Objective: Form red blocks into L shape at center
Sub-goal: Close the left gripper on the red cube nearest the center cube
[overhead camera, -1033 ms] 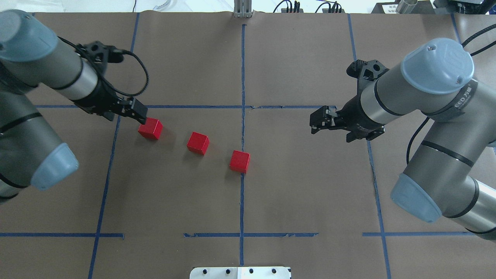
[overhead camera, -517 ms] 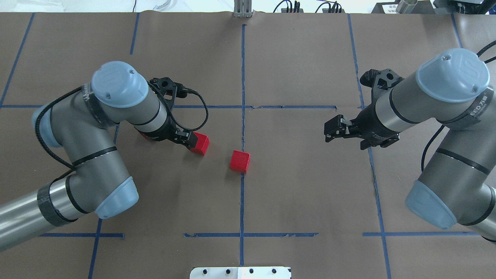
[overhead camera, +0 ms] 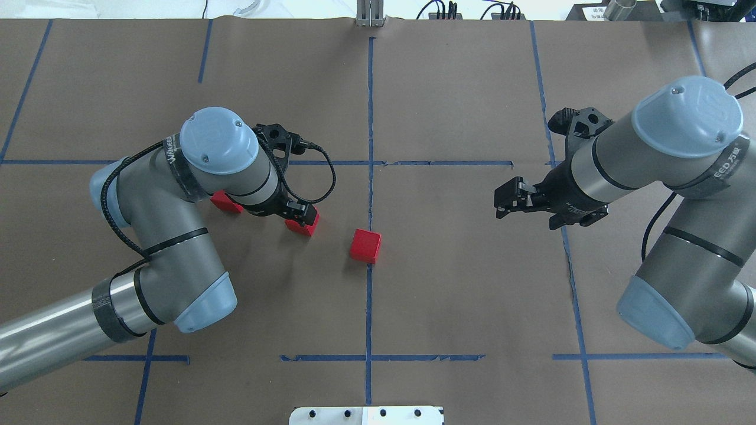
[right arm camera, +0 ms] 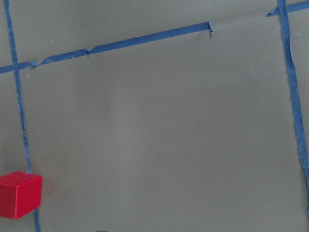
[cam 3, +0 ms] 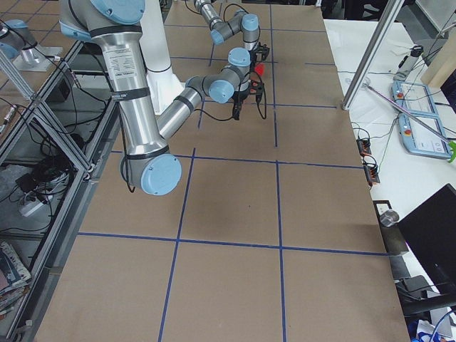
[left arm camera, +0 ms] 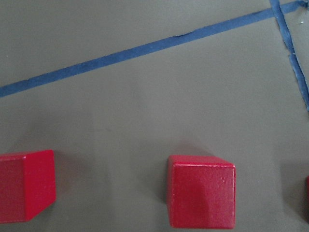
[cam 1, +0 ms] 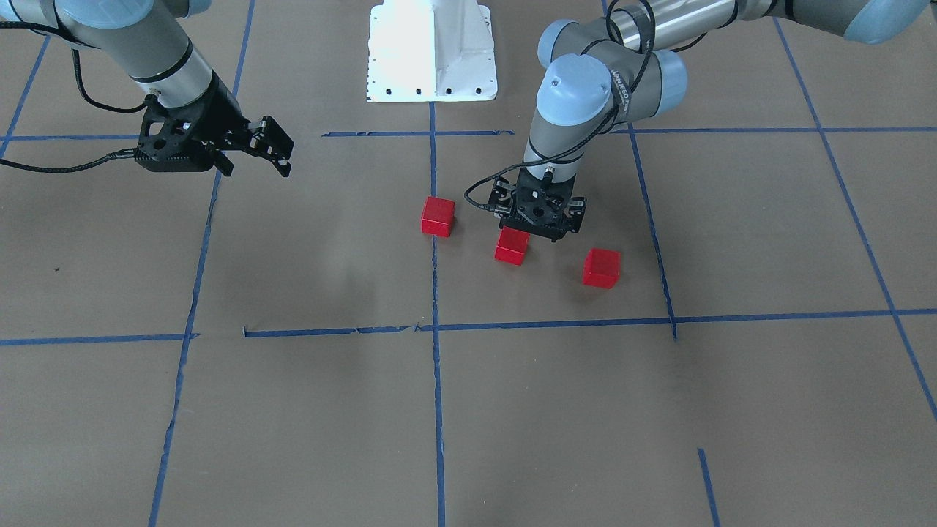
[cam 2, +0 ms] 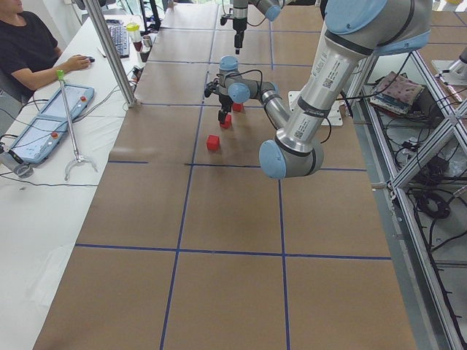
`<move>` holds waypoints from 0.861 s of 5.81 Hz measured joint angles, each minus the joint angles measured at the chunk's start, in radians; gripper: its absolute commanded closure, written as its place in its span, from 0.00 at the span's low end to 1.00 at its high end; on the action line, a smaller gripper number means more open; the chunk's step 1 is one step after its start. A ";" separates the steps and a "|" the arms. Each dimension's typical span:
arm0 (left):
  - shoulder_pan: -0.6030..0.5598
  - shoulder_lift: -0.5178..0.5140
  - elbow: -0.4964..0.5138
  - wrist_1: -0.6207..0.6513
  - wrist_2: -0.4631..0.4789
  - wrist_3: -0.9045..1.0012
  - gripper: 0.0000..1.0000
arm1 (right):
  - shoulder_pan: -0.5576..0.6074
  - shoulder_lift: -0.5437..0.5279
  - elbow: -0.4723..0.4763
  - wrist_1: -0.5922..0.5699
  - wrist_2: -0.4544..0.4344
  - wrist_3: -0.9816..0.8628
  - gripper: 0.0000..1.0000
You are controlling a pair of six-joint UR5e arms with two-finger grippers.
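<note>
The left claw [overhead camera: 302, 213] hangs directly over the middle one of three small, matte, bright red cubes. Its black fingers merge with the cube's top in the overhead view and do not show in its own wrist camera. I therefore cannot tell how wide it stands, but it does not have the cube pinched.

That middle cube [overhead camera: 302, 225] sits near the middle vertical blue tape line [overhead camera: 370, 118], on the robot's left of it. The nearest cube [overhead camera: 365, 245] lies on the same side with its edge on the tape. The farthest cube [overhead camera: 223, 202] lies well out from the line, half hidden under the left arm. The three run in a slanting row away from the line, none touching another.

The right claw [overhead camera: 501, 202] hangs well apart from the line on its other side, fingers spread, holding nothing.

The move ahead likely turns on one thing. The middle cube lies straight below the left claw, and the centre [overhead camera: 391, 227], the brown paper around that line, is a short carry toward the nearest cube. The left arm is plainly the nearer one. A cube has no long axis, so squaring its faces to its neighbour matters most.
</note>
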 measured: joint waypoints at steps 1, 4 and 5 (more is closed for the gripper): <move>0.003 -0.006 0.027 -0.033 0.001 -0.002 0.03 | -0.006 0.003 -0.002 0.000 -0.001 0.000 0.00; 0.016 -0.024 0.065 -0.049 0.001 -0.008 0.59 | -0.020 0.007 -0.004 0.000 -0.005 0.002 0.00; 0.016 -0.028 0.067 -0.052 0.001 -0.010 0.94 | -0.022 0.007 -0.004 0.000 -0.005 0.002 0.00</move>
